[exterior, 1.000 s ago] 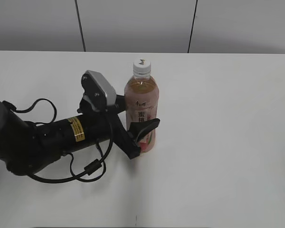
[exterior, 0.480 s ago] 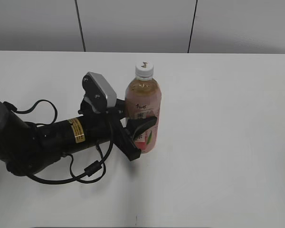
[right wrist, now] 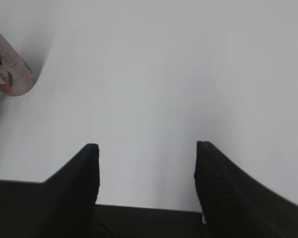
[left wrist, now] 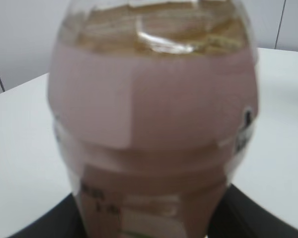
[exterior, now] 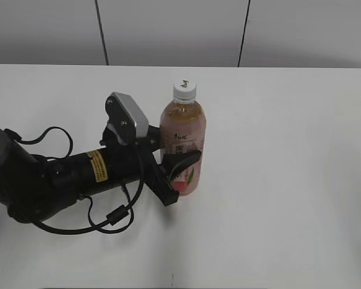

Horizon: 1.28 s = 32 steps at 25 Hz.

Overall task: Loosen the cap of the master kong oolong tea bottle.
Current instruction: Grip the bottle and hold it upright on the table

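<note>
Bottle first: in the exterior view, the master kong oolong tea bottle [exterior: 182,147] is standing near the middle of the white table [exterior: 289,180], leaning a little to the right. Its small white cap [exterior: 185,90] is sitting on top. The left gripper [exterior: 177,174] is squeezing the lower part of the bottle from the left side. A black cable [exterior: 111,215] is looping under the arm. A grey wall [exterior: 168,30] with two dark lines is standing behind the table.

In the left wrist view, the pink bottle is filling almost everything, with dark fingers [left wrist: 248,213] hugging its bottom.

In the right wrist view, the right gripper [right wrist: 146,173] is hanging over bare table with its fingers apart, holding nothing. The bottle's bottom is peeking in at the top left.
</note>
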Each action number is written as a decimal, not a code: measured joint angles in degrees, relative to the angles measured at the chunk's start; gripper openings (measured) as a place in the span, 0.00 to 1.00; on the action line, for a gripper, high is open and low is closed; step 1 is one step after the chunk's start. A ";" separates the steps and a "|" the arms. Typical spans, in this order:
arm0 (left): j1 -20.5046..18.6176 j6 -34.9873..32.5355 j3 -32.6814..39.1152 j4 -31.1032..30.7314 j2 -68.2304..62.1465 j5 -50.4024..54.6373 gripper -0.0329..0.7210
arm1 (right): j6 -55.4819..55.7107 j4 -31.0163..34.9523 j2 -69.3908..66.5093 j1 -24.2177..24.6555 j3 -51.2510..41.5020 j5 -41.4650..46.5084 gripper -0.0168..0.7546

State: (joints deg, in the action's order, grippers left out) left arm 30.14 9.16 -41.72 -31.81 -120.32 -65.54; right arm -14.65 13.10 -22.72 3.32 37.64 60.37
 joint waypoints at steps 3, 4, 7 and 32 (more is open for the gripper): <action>0.00 0.00 0.00 0.00 0.00 -0.30 0.54 | -1.96 1.72 -3.29 0.00 0.00 -0.20 0.62; 0.00 0.00 0.00 0.00 0.00 -0.43 0.55 | -2.64 2.35 -3.78 0.00 0.00 -0.38 0.62; 0.00 0.04 0.00 -0.11 0.00 -0.62 0.58 | -3.10 3.09 -3.96 0.00 0.00 -0.88 0.62; 0.06 0.11 0.00 1.19 0.00 -3.43 0.55 | -3.46 5.83 -3.96 0.00 0.00 -0.98 0.62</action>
State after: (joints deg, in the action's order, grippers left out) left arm 30.20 9.27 -41.72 -30.62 -120.32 -68.97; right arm -18.11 18.94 -26.69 3.32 37.64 59.39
